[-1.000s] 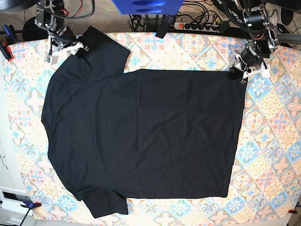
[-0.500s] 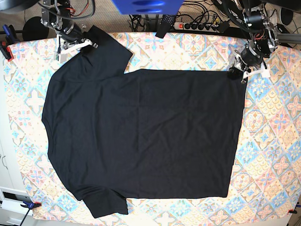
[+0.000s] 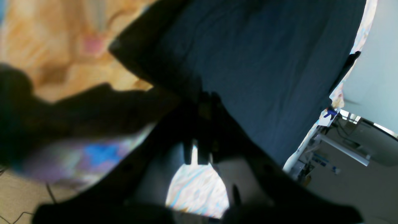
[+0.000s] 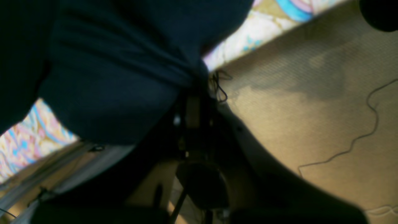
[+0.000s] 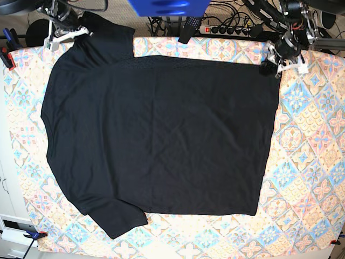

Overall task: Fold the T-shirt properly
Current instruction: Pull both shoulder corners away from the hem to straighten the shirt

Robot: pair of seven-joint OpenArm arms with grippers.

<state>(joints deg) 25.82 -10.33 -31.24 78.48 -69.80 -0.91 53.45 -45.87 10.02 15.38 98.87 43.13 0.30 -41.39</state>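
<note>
**me:** Driving the rig remotely, here's what my screens show. Right gripper (image 5: 58, 33) is pinched tight on the T-shirt (image 5: 161, 135). On the right wrist cam the black cloth bunches into a gathered knot right where the jaws meet (image 4: 196, 81), so it's clamped on fabric, not air. From the base cam that arm sits at the far left corner of the table, wrist angled down onto the shoulder/sleeve end of the shirt.

**other op:** And the left one?

**me:** Left gripper (image 5: 275, 63) is pressed together too, at the shirt's far right corner. The left wrist cam is pretty blurry, but the fingers (image 3: 202, 124) are dark, closed up, and the shirt edge runs straight into them. I'd call it pinching the hem corner. That arm comes in from the far right side, tilted down toward the cloth.

**other op:** Where's the shirt sitting overall?

**me:** Spread flat across the patterned tablecloth (image 5: 307, 162), collar end to the camera's left, hem to the right. The near sleeve (image 5: 121, 221) lies flat on the table at bottom left. The far edge runs in a line between the two grippers, right by the table's back edge. Power strip (image 5: 226, 29) and cables lie behind the table.
</note>
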